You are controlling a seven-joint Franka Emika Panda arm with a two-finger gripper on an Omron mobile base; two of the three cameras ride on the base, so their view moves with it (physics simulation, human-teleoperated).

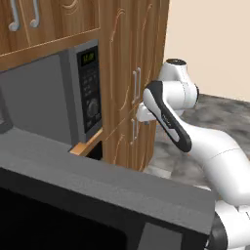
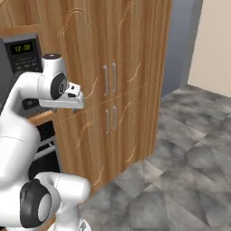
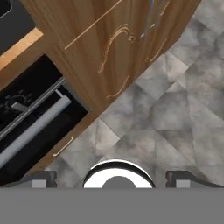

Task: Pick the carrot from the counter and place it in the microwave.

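Gripper [image 3: 111, 177] points down at the grey tiled floor [image 3: 175, 109], its two dark fingertips [image 3: 41, 178] set well apart at the bottom of the hand view with nothing between them, so it stands open and empty. From the left base view the white arm [image 1: 171, 117] bends up from 5 o'clock and its hand sits just in front of the tall wooden cabinet doors [image 1: 139, 88], near their metal handles [image 1: 136, 85]. In the right base view the same hand hangs beside the cabinet front at about 9 o'clock, level with the upper pair of handles.

At 9 o'clock in the left base view sits the microwave [image 1: 53, 97], a dark grey box set into the wood, its grey door swung open towards the camera, with a panel of buttons and a dial [image 1: 91, 108] on its right side and a small green display [image 1: 88, 58] above them. Its green display shows too at 10 o'clock in the right base view.

Below the hand, at 8 o'clock in the hand view, a dark oven [image 3: 30, 118] with a pale bar handle [image 3: 35, 129] is set into the wooden unit.

I cannot see the carrot anywhere from where I stand.
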